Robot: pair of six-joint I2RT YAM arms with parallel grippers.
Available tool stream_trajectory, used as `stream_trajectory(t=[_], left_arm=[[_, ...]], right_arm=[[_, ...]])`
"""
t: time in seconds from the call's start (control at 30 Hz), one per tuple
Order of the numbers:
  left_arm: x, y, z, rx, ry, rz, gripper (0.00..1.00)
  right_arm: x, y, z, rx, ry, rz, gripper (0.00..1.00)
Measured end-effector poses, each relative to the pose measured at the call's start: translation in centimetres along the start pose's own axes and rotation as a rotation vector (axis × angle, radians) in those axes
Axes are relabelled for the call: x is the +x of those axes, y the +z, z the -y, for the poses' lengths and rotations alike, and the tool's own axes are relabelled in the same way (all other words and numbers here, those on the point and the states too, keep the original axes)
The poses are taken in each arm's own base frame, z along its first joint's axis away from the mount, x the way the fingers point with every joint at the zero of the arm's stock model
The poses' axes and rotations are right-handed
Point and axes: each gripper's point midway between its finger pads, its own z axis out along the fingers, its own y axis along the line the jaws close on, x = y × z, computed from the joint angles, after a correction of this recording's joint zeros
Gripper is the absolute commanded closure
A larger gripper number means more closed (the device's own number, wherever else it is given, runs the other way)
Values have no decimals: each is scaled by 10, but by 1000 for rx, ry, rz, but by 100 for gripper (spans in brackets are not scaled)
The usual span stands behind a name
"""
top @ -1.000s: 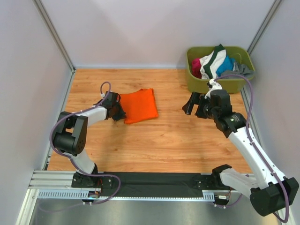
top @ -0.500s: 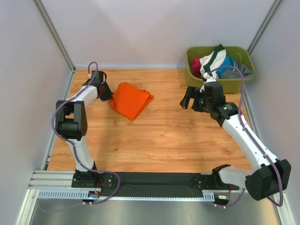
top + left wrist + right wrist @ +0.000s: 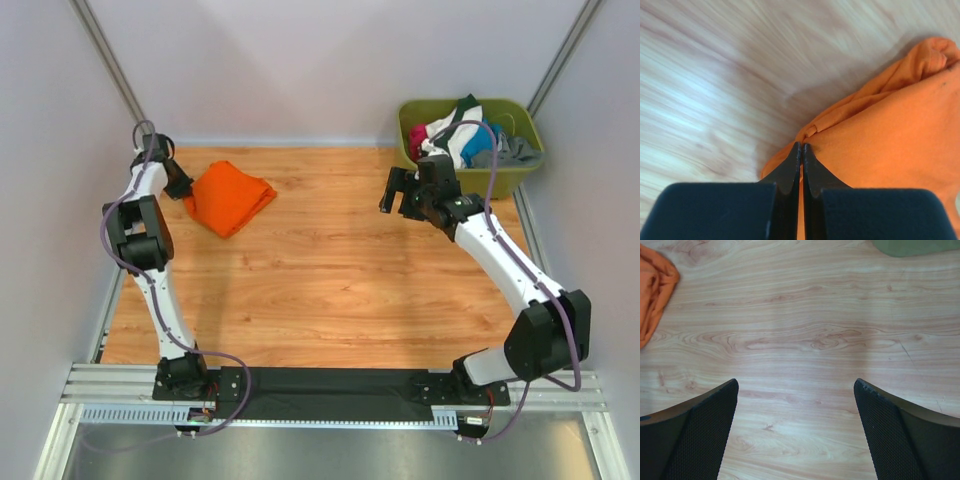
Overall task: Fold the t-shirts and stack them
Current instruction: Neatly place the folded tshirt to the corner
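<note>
A folded bright orange t-shirt (image 3: 232, 196) lies on the wooden table at the far left. My left gripper (image 3: 183, 188) is at its left edge, shut on a fold of the orange t-shirt (image 3: 890, 135); in the left wrist view the left gripper (image 3: 801, 145) has its fingers pressed together with orange cloth between them. My right gripper (image 3: 392, 192) hangs open over bare wood right of centre. Nothing lies between the fingers of the right gripper (image 3: 796, 382), and the orange t-shirt (image 3: 652, 287) shows at that view's left edge. More crumpled t-shirts (image 3: 460, 135) fill the tub.
The olive-green tub (image 3: 470, 178) stands at the back right against the wall, and its edge (image 3: 910, 246) shows in the right wrist view. Grey walls close the table at the back and on both sides. The left arm reaches close to the left wall.
My left gripper has dragged the orange t-shirt from the table's left-middle to the far left back. The right gripper has moved a little back and left, staying open.
</note>
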Motion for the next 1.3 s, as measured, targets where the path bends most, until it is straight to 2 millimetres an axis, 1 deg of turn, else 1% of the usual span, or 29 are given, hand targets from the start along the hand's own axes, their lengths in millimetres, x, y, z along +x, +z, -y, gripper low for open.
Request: stream_trajectory(t=[0.07,0.13,0.2,0.27,0.33,0.4,0.5,0.6,0.63,0.67,0.7,0.77,0.8,0.83,0.93,1.0,1.1,1.17,1.23,1.27,1.3], left_arm=[[-18,5,-13,-36,-35,29,100],[-31,8,-26,-75,-74,57,100],[-39,9,-43,-123,-122,78,100],[-41,10,-63,-173,-176,92,100],[-40,13,-88,-229,-236,107,100],[-42,10,-102,-255,-282,130,100],[-38,1,-120,-299,-318,145,100],[-40,0,-122,-305,-323,149,100],[-40,0,-122,-306,-321,150,98],[-40,0,-122,-306,-318,149,93],[-40,-1,-122,-307,-314,147,82],[-41,-2,-121,-305,-298,142,68],[-42,-3,-121,-304,-287,140,55],[-43,-4,-121,-303,-271,139,51],[-46,-8,-120,-301,-234,139,43],[-50,-16,-119,-299,-206,148,36],[-63,-41,-115,-306,-150,188,30],[-77,-68,-109,-319,-100,242,30],[-91,-98,-100,-332,-45,307,27],[-97,-116,-92,-339,-10,344,27],[-101,-127,-85,-336,12,369,27]], right_arm=[[-1,9,0,9,-1,-10,0],[-2,17,-1,15,-1,-21,0],[-4,24,-2,19,-1,-29,0],[-5,30,-4,21,-1,-35,0],[-7,34,-5,21,1,-40,0],[-7,37,-6,20,3,-45,0],[-5,38,-7,15,9,-53,0],[-5,38,-8,12,9,-54,0],[-5,37,-8,11,9,-54,0],[-5,37,-8,10,9,-54,0],[-5,37,-9,7,9,-55,0],[-6,36,-10,2,9,-54,0],[-6,35,-11,-2,9,-53,0],[-7,34,-11,-6,9,-51,0],[-7,29,-15,-24,10,-52,0],[-8,25,-18,-43,9,-50,0],[-10,15,-22,-76,8,-34,0],[-11,6,-24,-94,6,-19,0],[-14,-3,-26,-114,-1,5,0],[-16,-7,-27,-120,-5,17,0],[-18,-10,-28,-125,-8,26,0]])
